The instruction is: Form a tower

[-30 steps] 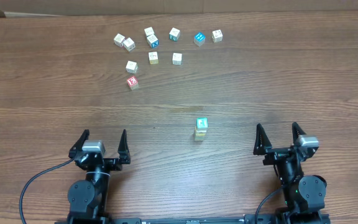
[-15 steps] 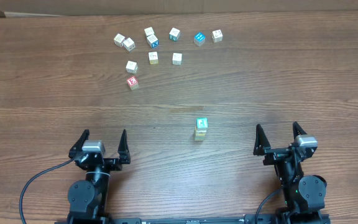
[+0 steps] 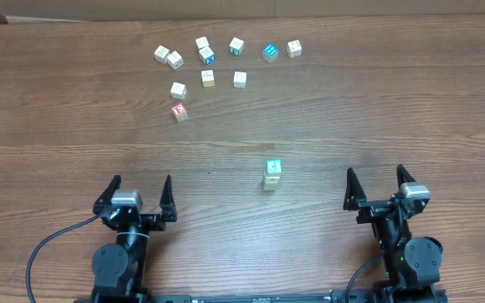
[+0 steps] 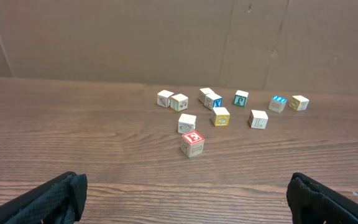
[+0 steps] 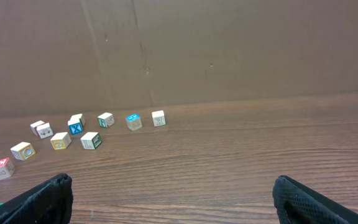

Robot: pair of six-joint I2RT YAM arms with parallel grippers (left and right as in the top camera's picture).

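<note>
A narrow tower of small wooden letter cubes (image 3: 272,173), teal face on top, stands upright on the brown wooden table (image 3: 394,109), between the two arms and nearer the right one. The left gripper (image 3: 138,194) and right gripper (image 3: 377,187) rest at the near edge, jaws wide, empty. Loose letter cubes (image 3: 208,77) lie scattered far left; the red-faced cube (image 4: 192,143) sits nearest.

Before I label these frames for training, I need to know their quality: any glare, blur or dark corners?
Overhead view: even light, no glare, the tower sharp with only a faint shadow. Left wrist view: loose cubes crisp, the red cube readable; the open left pincer fingertips are dark and soft at the bottom corners. Right wrist view: dimmer, cubes small, the right pincer likewise blurred.
</note>
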